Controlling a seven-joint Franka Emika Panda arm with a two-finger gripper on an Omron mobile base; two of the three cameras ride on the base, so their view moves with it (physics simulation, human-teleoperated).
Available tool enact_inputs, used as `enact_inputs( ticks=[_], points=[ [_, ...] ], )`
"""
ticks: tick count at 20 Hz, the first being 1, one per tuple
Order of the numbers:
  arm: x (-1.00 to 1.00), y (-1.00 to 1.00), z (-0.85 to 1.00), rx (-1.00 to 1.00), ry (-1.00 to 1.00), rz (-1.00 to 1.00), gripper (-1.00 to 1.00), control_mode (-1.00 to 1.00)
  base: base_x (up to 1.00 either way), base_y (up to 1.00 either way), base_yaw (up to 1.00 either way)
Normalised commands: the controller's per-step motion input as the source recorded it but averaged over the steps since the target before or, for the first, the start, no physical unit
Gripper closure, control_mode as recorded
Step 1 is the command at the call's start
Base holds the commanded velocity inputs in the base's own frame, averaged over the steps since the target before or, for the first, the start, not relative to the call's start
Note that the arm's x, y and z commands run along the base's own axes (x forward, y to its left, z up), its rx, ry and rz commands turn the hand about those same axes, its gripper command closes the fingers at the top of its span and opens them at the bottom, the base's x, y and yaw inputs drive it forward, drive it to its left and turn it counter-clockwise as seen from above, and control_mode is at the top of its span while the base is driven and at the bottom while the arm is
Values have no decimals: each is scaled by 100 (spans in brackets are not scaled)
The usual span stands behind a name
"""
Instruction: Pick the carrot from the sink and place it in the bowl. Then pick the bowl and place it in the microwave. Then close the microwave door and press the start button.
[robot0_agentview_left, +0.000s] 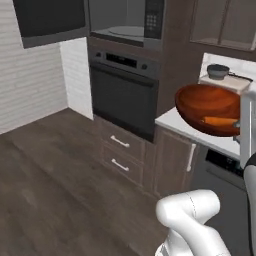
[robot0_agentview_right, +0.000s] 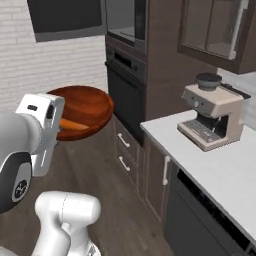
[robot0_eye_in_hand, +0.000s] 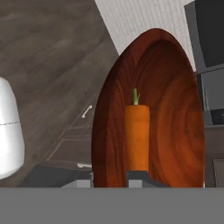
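The reddish-brown bowl (robot0_agentview_left: 202, 102) hangs in the air in front of the counter corner, held by its near rim. My gripper (robot0_eye_in_hand: 114, 178) is shut on that rim, one fingertip (robot0_eye_in_hand: 138, 176) inside the bowl (robot0_eye_in_hand: 175, 109) and the other outside. The orange carrot (robot0_eye_in_hand: 136, 133) lies inside the bowl, its green stub pointing away from the hand. From the side, the carrot (robot0_agentview_left: 220, 121) rests low in the tilted bowl. The bowl (robot0_agentview_right: 87, 107) and carrot (robot0_agentview_right: 73, 125) sit just beyond my hand. The microwave (robot0_agentview_left: 127, 22) is high at the back with its door (robot0_agentview_left: 50, 20) swung open to the left.
A dark oven (robot0_agentview_left: 122, 95) with drawers below it sits under the microwave. The white counter (robot0_agentview_right: 225, 167) to the right carries a beige espresso machine (robot0_agentview_right: 212, 112). Wood floor (robot0_agentview_left: 55, 175) stretches open to the left, up to a white brick wall (robot0_agentview_left: 27, 85).
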Motion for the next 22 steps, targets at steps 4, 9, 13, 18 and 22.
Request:
enact_inputs(
  ticks=[4,9,13,18,22],
  points=[
    [0,0,0,0,0,0,100,100,98,100,-52],
    [0,0,0,0,0,0,100,100,92,100,-52],
    [0,0,0,0,0,0,100,100,81,100,-51],
    [0,0,0,0,0,0,100,100,66,100,-46],
    [0,0,0,0,0,0,100,100,50,100,-22]
  ],
)
